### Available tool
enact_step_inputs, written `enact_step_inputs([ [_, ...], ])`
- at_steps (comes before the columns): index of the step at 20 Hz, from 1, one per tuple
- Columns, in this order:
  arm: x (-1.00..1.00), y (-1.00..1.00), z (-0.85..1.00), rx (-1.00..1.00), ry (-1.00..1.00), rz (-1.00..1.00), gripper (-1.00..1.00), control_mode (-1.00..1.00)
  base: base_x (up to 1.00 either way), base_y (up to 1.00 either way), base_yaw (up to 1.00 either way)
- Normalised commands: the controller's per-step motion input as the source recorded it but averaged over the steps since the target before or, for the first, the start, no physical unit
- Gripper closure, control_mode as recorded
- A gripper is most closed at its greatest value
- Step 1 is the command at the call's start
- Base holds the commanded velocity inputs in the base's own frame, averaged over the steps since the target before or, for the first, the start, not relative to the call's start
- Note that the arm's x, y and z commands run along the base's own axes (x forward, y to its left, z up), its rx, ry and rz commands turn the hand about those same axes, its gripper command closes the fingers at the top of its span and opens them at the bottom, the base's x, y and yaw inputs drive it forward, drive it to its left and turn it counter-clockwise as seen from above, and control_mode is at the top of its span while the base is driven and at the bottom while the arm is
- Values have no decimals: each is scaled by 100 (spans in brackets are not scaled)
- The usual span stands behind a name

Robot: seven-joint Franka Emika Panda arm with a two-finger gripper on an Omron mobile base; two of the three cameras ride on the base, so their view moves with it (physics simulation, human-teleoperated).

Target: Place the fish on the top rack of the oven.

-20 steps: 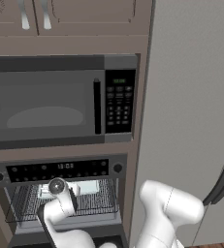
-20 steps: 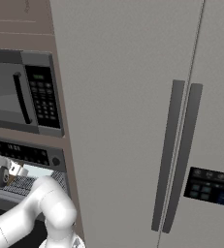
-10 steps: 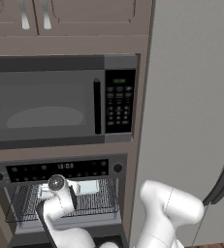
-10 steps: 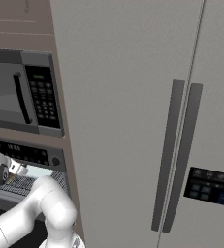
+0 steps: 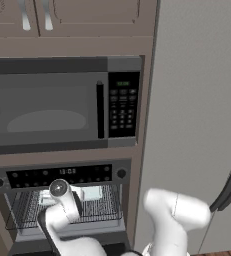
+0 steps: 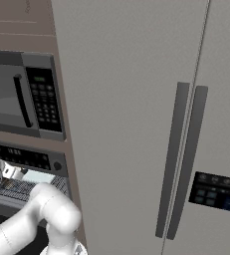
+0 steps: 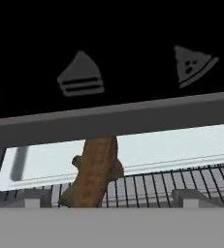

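You have one fish (image 7: 95, 172) lying on the one top rack (image 7: 147, 186) inside the oven (image 5: 62, 176). Your gripper (image 7: 108, 203) stands spread wide, holding nothing.

Counted on inspection were one fish (image 7: 95, 173), one top rack (image 5: 99, 207), one oven (image 5: 62, 175), one microwave (image 5: 62, 102), one two-door refrigerator (image 6: 151, 114) and two cabinet handles (image 5: 35, 14).

A home kitchen, apparently: above the gripper, a grey built-in microwave with a keypad (image 5: 62, 106) under brown wooden cabinets (image 5: 67, 17); to its right, a tall grey double-door refrigerator (image 6: 151, 119); around it, the dark-fronted wall oven (image 5: 62, 176).
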Motion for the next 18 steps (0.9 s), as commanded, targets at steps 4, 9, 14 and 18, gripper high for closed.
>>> enact_step_inputs([
  [4,-94,-4,56,0,2,0,-100,-100,0,0,0],
  [9,-100,-8,70,0,1,0,-100,-100,0,0,0],
  [14,-97,-28,92,1,0,0,-100,-100,0,0,0],
  [18,-90,-44,99,7,0,0,-100,-100,0,0,0],
])
